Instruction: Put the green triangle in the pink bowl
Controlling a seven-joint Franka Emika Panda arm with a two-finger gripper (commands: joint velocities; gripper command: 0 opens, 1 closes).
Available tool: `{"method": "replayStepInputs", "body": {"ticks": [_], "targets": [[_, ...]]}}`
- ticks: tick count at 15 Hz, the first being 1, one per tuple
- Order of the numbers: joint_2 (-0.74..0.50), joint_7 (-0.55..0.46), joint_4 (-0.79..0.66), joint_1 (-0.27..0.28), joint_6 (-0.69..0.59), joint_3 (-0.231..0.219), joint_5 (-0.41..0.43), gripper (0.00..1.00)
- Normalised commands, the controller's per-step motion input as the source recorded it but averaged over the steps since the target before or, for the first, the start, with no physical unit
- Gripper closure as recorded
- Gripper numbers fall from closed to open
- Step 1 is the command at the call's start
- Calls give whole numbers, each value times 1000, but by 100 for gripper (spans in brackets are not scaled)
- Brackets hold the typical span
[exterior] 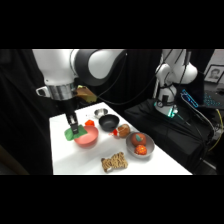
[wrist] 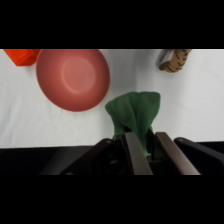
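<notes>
**Green piece held up beside the pink bowl**

The green triangle (wrist: pixel 134 114) is off the table, pinched between the 2 fingers (wrist: pixel 136 152) of the gripper (exterior: pixel 74 127). In the wrist view it looks soft and creased, more like folded cloth than a hard block, and it sticks out well past the fingertips. It hangs just beside the pink bowl (wrist: pixel 73 79), not yet over it; in the side view the green patch sits at the bowl's outer edge, on the side away from the black bowl (exterior: pixel 108 121).

The bowl looks empty and stands open, so I judge the step in hand to be the carry across the rim. To do it well, the arm should bring the piece over the bowl's middle, keeping it above the rim so the dangling end does not catch on it, and only then part the fingers. Released too near the rim, it could slide down outside.

Around this stand an orange-red block (wrist: pixel 20 56) touching or just beside the pink bowl, a grey metal bowl with fruit (exterior: pixel 139 144) and a brown striped toy (exterior: pixel 114 162), all on the white table (exterior: pixel 75 160).

I can read no brand, label or writing anywhere.
</notes>
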Motion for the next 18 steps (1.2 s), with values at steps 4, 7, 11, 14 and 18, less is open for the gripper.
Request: {"method": "replayStepInputs", "body": {"ticks": [4, 7, 11, 14, 18], "targets": [[-212, -19, -265, -166, 113, -44, 174, 95], [-173, -15, -313, -100, 212, -28, 152, 95], [-119, 7, -315, -49, 296, -8, 161, 95], [-75, -7, -280, -35, 334, 7, 162, 95], [17, -9, -180, -35, 333, -6, 121, 95]]}}
